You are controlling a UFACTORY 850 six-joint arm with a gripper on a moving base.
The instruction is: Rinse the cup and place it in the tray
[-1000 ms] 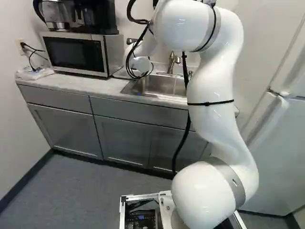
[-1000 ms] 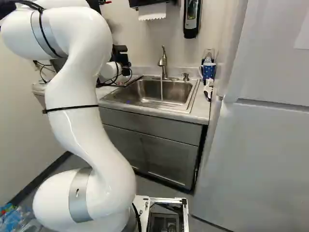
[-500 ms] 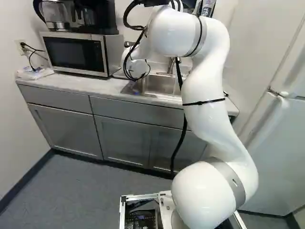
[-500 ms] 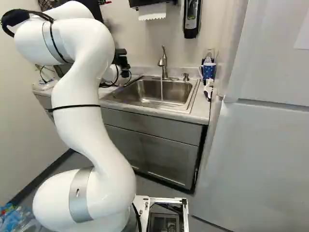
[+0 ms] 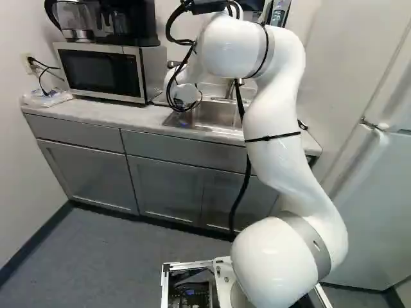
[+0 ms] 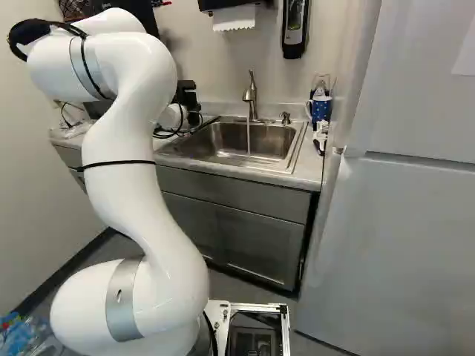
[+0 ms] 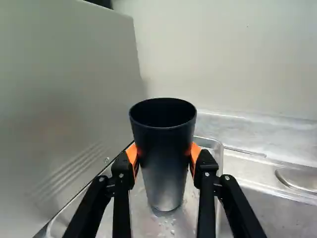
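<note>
The black back part of my gripper [image 6: 187,95] shows beyond the arm in the right base view; its fingers are hidden there. In the wrist view the gripper [image 7: 164,153] is shut on a dark, tapered cup [image 7: 166,163], an orange pad at each side. Mouth up and roughly upright, the cup is over a shiny, shallow tray [image 7: 216,148] dotted with water drops. Its base is close to the tray floor; I cannot tell whether they touch. Water runs from the faucet [image 6: 251,93] into the sink [image 6: 215,144].
A microwave [image 5: 103,72] with a coffee maker on top stands left of the sink; its grey side panel rises close beside the tray. Beyond the sink's other side are a blue patterned mug [image 6: 320,109] and a bottle. A white fridge [image 6: 393,245] stands at the right.
My arm's upper links have swung left in the left base view and slightly right in the right base view, then slowed. The base has not moved. Water keeps running.
</note>
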